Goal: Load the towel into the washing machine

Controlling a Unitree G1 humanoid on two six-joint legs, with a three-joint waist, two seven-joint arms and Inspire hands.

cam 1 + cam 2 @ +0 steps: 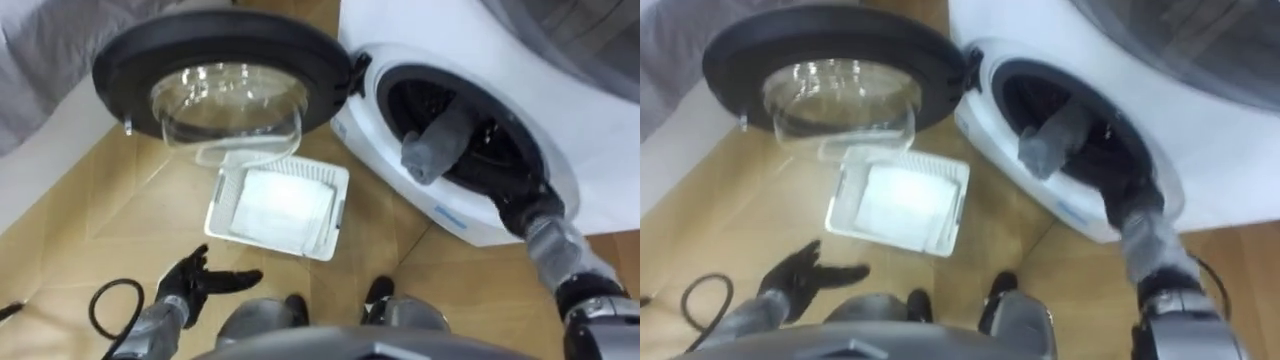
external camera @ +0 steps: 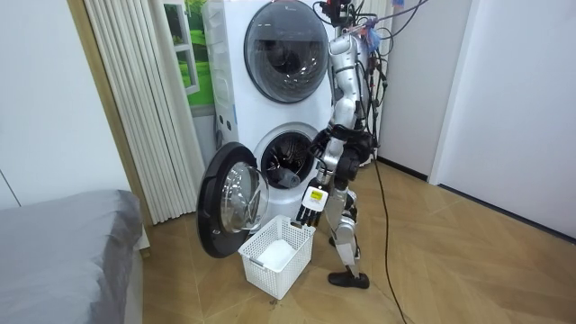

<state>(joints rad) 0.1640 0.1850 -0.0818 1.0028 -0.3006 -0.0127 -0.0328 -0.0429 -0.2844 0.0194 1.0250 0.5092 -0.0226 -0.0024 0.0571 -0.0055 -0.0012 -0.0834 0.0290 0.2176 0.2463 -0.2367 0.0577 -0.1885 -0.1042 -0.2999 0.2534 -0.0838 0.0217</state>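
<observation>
The lower washing machine (image 1: 470, 225) has its round door (image 1: 220, 55) swung wide to my left. A grey towel (image 1: 437, 143) pokes out over the front rim of the dark drum, its rolled end hanging toward the floor. My right arm comes up from the lower right, and my right hand (image 1: 505, 195) is sunk in the drum's shadow just behind the towel, with its grip hidden. My left hand (image 1: 192, 285) hangs low over the wooden floor, open and holding nothing. The room view has me standing close in front of the washer (image 2: 283, 166), leaning toward it.
On the floor between the door and my feet sits a white laundry basket (image 1: 222, 195) holding a white cloth (image 1: 275, 205). A second machine (image 2: 283, 45) is stacked above the washer. A grey bed (image 2: 63, 243) lies off to my left, beside pale curtains (image 2: 135, 108).
</observation>
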